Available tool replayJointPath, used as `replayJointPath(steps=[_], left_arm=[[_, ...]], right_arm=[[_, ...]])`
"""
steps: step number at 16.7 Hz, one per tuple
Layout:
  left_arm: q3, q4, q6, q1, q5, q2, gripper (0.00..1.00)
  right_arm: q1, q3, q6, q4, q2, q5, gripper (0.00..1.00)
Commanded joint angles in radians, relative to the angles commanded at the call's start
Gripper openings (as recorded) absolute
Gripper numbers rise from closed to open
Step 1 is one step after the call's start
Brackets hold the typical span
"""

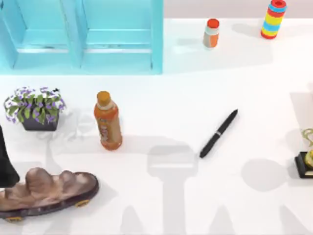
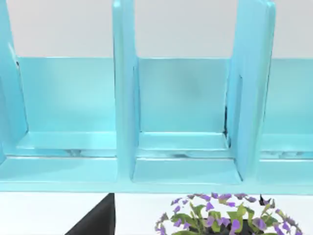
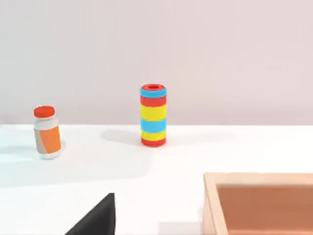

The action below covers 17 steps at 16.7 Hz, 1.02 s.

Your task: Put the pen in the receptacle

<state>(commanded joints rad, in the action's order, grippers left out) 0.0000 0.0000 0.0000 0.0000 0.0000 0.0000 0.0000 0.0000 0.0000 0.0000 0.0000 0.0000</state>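
We have not begun: the slim black pen (image 1: 219, 133) lies untouched at table centre, the turquoise compartmented receptacle (image 1: 117, 66) at eleven o'clock; either gripper's jaw opening we cannot tell.

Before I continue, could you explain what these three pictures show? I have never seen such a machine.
Two robot arms work at a white table. One picture looks down from above; the other two come from cameras on each arm's wrist. On the table lie a black pen, an orange bottle, a potted plant, a small jar, a striped cylinder and a blue shelf. The right wrist camera sees a wooden box. Nothing is held yet.
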Motion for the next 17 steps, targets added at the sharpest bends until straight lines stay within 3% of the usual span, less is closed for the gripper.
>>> replayJointPath(steps=[7,17], left_arm=[[0.000,0.000,0.000,0.000,0.000,0.000,1.00],[0.000,0.000,0.000,0.000,0.000,0.000,1.00]], right_arm=[[0.003,0.149,0.098,-0.018,0.156,-0.035,1.00],[0.086,0.826,0.584,-0.066,1.011,-0.209,1.00]])
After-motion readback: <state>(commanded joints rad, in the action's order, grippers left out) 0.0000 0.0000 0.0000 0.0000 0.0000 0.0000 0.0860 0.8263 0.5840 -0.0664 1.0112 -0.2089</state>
